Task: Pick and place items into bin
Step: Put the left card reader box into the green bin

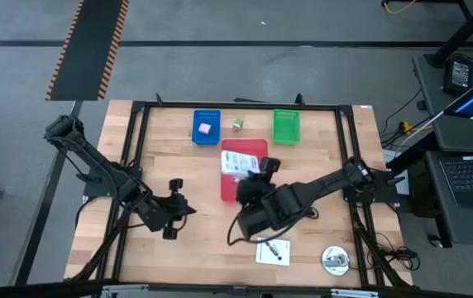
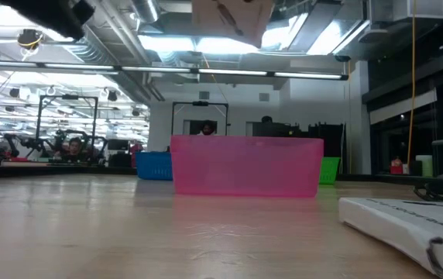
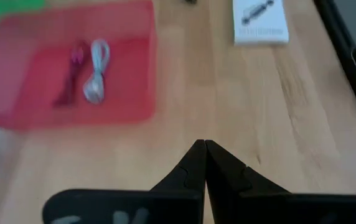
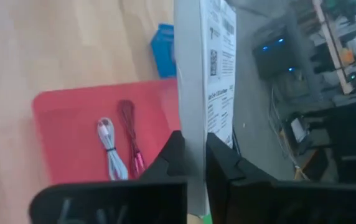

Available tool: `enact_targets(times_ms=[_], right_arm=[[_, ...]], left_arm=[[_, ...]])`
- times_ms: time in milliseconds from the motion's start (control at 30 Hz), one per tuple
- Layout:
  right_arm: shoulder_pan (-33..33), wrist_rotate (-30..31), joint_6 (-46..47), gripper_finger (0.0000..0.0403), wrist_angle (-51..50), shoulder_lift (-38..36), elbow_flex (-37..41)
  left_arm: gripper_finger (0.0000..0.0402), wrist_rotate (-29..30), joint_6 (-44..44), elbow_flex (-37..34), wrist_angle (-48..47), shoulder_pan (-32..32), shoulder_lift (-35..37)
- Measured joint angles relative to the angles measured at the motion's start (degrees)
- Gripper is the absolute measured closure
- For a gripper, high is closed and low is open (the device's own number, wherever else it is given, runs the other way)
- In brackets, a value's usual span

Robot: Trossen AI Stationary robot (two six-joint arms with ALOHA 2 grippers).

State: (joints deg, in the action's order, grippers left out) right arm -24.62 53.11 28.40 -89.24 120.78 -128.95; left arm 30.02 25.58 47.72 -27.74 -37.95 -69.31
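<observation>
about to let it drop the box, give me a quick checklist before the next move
1. Right tool shut on the white box: ok.
2. Box over the red tray: ok in the right wrist view.
3. Tray has bare floor beside the white cable and red cable: ok.
4. Left tool shut, holding nothing, apart from the tray: ok.
5. Box clear of the tray wall: cannot tell.

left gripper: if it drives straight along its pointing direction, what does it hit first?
Judging by the left wrist view, the shut left gripper points over bare table, between the red tray and the white card. Likely the tabletop first; depth is unclear.
</observation>
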Motion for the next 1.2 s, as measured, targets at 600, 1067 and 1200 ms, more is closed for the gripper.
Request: enact_targets(times_ms=[600,1067,1200], right_arm=[[8.2,-2.2,11.8,0.0393,15.1,-23.5,37.3],[26.1,-16.1,7.3,0.0393,29.6,-37.7,52.4],[30.6,-18.9,6.9,0.0393,30.8,-37.8,52.4]], left_arm=[[0.0400,9.5,-9.2,-8.3,12.9,6.2,-0.1],[0.0400,9.4,-16.9,-9.5,20.1,13.2,-0.1],[0.0400,9.4,-17.0,-9.5,20.3,13.5,-0.1]])
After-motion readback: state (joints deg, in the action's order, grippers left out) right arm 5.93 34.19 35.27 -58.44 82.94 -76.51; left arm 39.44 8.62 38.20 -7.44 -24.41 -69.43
